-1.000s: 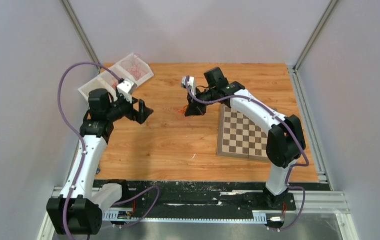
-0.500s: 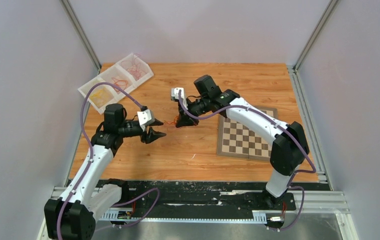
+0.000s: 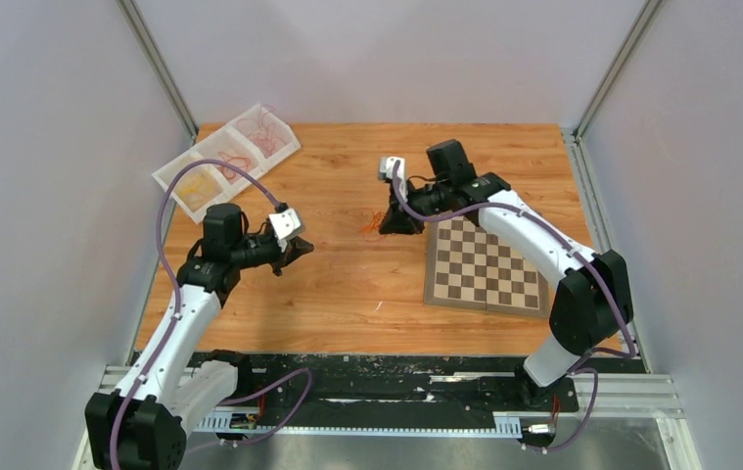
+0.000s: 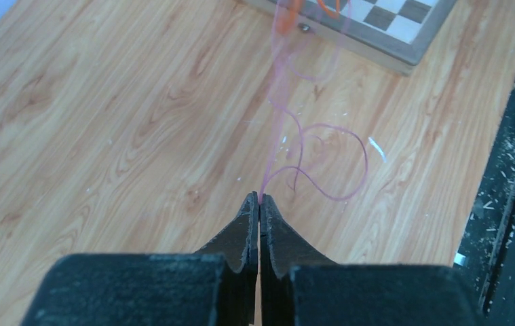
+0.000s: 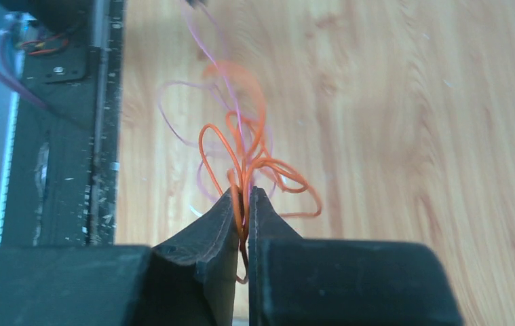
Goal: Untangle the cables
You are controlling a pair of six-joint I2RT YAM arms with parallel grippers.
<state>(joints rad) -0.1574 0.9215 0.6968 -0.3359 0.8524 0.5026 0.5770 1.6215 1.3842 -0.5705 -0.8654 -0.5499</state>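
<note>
Where the thin orange cables (image 5: 244, 166) loop, the right fingers (image 5: 220, 217) pinch them. Left fingers (image 4: 244, 231) clamp a hair-fine pink strand (image 4: 264, 185).

The chessboard (image 3: 485, 264) lies flat on the table (image 3: 348, 294). Just off its far left corner, my right gripper (image 3: 390, 223) pinches the cables (image 3: 371, 225), which bunch to the left of the board. My left gripper (image 3: 301, 250) sits well left of the chessboard, nipping one strand that runs toward the board. The tray (image 3: 225, 162) lies farther left of the chessboard and behind it, with more strands in its compartments.
</note>
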